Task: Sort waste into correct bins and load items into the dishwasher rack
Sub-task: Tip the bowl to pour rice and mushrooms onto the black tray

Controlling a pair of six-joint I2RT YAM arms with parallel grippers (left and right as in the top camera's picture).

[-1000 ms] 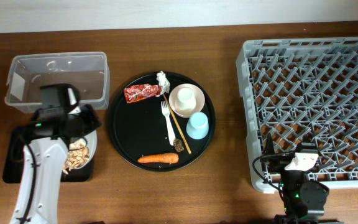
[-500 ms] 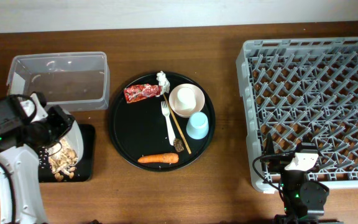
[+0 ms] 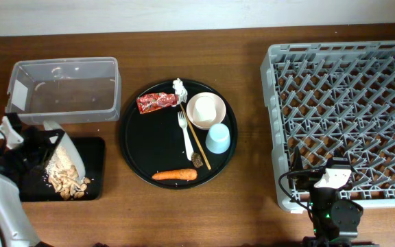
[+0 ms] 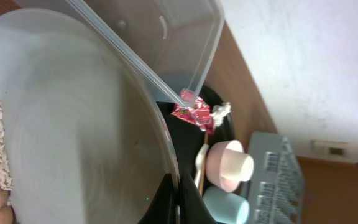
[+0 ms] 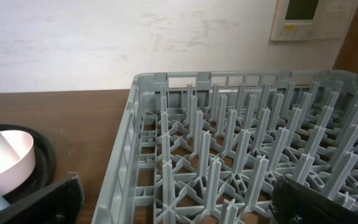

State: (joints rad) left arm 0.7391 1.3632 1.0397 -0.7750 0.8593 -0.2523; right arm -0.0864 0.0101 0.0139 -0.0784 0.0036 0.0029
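At the lower left of the overhead view we see the left gripper (image 3: 36, 145) clenched on the rim of the pale grey plate (image 3: 66, 156), which tilts steeply over the shallow black tray (image 3: 94, 147). Its fingers show at the bottom of the wrist view. Pale rice and food scraps (image 3: 67, 180) lie in a heap on the tray's floor just below the plate's lower edge, and some cling to the plate's face. The clear tub (image 3: 64, 63) sits just above the tray, at the upper left.

In the middle of the frame the round black tray (image 3: 149, 147) carries the rest. The red wrapper (image 3: 156, 102) and the white tissue (image 3: 180, 88) lie at its top edge, and the cream-pink bowl (image 3: 206, 110) is to their right, with the light blue cup (image 3: 218, 138) just below it. The white fork (image 3: 185, 134) and the chopsticks (image 3: 199, 140) lie side by side down the centre. The dark lump (image 3: 197, 160) is at the chopsticks' lower end, and the carrot (image 3: 175, 175) lies along the bottom.

The dishwasher rack (image 3: 348, 116) fills the right side. The right gripper (image 3: 331, 180) sits at the rack's lower edge, and its fingers (image 5: 48, 198) are spread wide, grasping nothing.
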